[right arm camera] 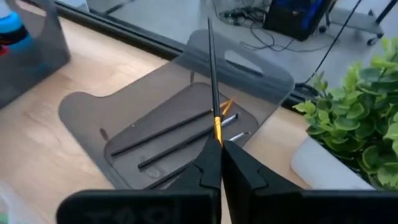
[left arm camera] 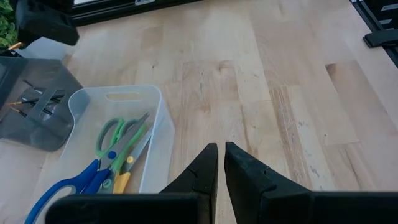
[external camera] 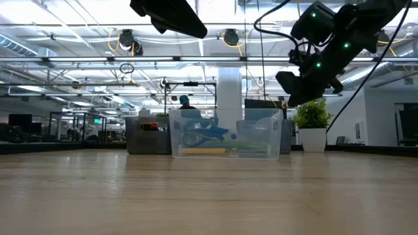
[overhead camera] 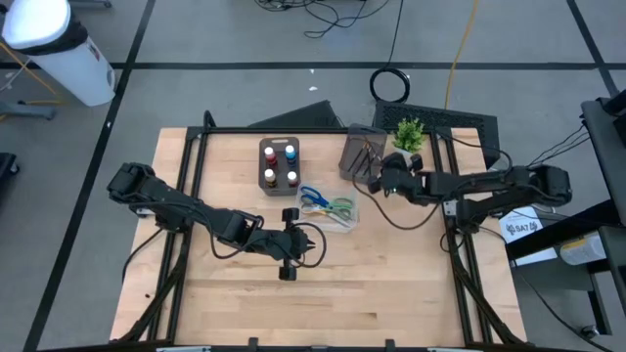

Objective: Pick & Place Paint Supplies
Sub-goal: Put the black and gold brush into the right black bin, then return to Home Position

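My right gripper (right arm camera: 216,149) hangs over the grey brush tray (right arm camera: 155,118) at the table's far right and is shut on a thin dark brush (right arm camera: 211,74). Other dark brushes (right arm camera: 165,134) lie flat in that tray. Red and blue paint bottles (overhead camera: 279,164) with white caps stand in a grey tray at the far middle. Scissors (left arm camera: 118,149) with green, blue and yellow handles lie in the clear box (left arm camera: 158,134). My left gripper (left arm camera: 221,149) is slightly open with nothing in it, above bare table beside the box's near right side. My right gripper pinches the brush between its two fingertips, just below the gold band (right arm camera: 217,127). The long dark shaft sticks out beyond the fingertips, roughly along them. The brush is lifted clear above the grey tray.
A small green potted plant (overhead camera: 409,132) stands just right of the brush tray, close to my right gripper (overhead camera: 377,176). Bare wood lies across the near half of the table (overhead camera: 391,293). My left arm (overhead camera: 235,227) reaches in from the table's left edge.
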Controlling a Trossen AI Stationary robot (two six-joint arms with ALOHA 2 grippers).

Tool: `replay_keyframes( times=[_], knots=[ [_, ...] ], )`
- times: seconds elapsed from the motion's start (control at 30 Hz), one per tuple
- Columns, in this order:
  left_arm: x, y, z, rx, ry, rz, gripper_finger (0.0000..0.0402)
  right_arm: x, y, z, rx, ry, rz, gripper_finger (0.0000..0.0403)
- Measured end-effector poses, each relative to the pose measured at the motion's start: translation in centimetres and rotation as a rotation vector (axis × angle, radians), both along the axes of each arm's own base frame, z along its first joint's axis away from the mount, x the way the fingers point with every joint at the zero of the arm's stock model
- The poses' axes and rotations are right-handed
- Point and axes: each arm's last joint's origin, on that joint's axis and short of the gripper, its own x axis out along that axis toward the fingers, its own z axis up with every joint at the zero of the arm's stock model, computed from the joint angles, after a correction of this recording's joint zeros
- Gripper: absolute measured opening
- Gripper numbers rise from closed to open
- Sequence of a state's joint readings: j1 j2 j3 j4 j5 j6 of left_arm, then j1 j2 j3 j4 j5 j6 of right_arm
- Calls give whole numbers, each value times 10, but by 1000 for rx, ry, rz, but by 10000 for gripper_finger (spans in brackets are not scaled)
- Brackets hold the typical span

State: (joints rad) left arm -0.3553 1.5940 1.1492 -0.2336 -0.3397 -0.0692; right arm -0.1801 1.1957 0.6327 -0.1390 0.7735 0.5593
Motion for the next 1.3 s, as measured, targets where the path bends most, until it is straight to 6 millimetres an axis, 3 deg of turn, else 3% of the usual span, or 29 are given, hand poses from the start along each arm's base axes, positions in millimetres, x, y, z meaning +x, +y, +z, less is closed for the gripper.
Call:
replay_keyframes(
  times=[0.2, 0.43, 0.57, 0.67, 0.8, 0.9, 0.97, 1.1, 1.3],
  knots=[
    [0, 0, 0, -1, 1, 1, 42, 2, -8, 4, 1, -63, -23, 24],
    [0, 1, 0, -7, -3, 7, 42, 6, -9, 9, -26, -105, 2, 97],
    [-4, 4, -1, 53, 51, -26, 42, 7, -4, 15, 1, -115, 127, 132],
    [-29, 10, 15, 38, 131, -60, 42, 3, 5, 24, 77, -160, 303, 145],
    [-76, 14, 63, -7, 12, -98, 42, -7, 22, 42, 184, -246, 600, 153],
    [-111, 22, 81, 41, -73, -150, 42, -21, 35, 53, 219, -241, 836, 152],
    [-136, 32, 88, 52, -109, -161, 42, -35, 40, 56, 240, -204, 893, 149],
    [-171, 49, 76, -4, -155, -86, 42, -63, 44, 57, 285, -160, 806, 147],
    [-196, 65, 35, -31, -285, 7, 42, -87, 50, 39, 241, -233, 806, 153]
  ],
)
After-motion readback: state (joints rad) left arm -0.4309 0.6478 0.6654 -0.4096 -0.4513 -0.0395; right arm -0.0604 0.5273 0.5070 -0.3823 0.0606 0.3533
